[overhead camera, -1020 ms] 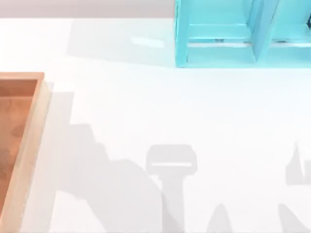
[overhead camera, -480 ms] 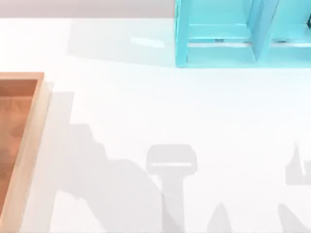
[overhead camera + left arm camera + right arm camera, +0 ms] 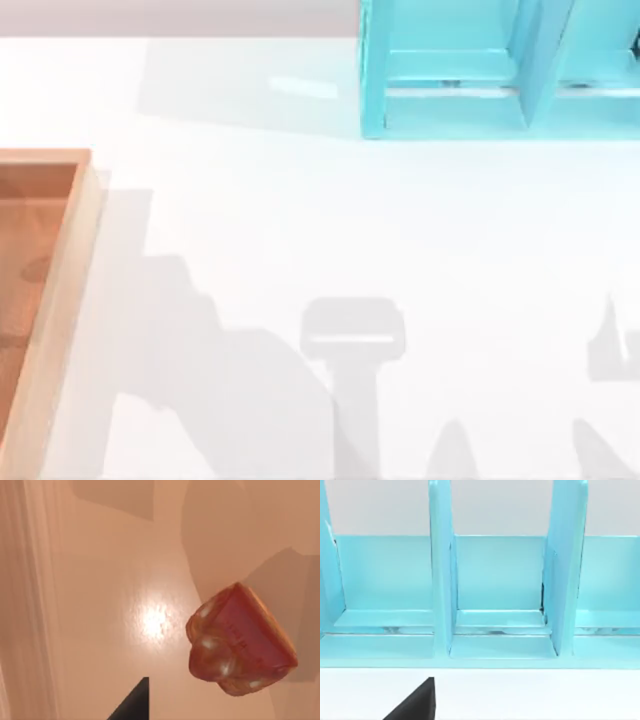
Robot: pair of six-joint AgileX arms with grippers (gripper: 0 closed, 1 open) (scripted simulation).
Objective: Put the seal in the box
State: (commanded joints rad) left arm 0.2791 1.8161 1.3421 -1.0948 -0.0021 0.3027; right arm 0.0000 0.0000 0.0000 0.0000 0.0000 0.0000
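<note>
White table (image 3: 330,220), glossy, crossed by grey arm shadows along the near edge. Turquoise shelf unit (image 3: 500,70) at far right; the right wrist view faces its open compartments head on, so the right arm looks parked, pointed away from the work. Its gripper's state: cannot tell.

Box (image 3: 60,290) at the left edge of the table, tan wall outside, orange-brown floor inside, partly out of the top view.

Left wrist view looks down on a warm-tinted, glossy surface with a pale wall along one side, which I read as the tabletop beside the box. The seal (image 3: 240,640) lies there tilted, glossy mottled red-brown, casting a shadow beside it. One dark finger tip (image 3: 132,705) shows, apart from the seal. Left gripper's state: cannot tell, though nothing visibly grips the seal.

Judgement: seal is still outside the box; grasping it and putting it in remain.
</note>
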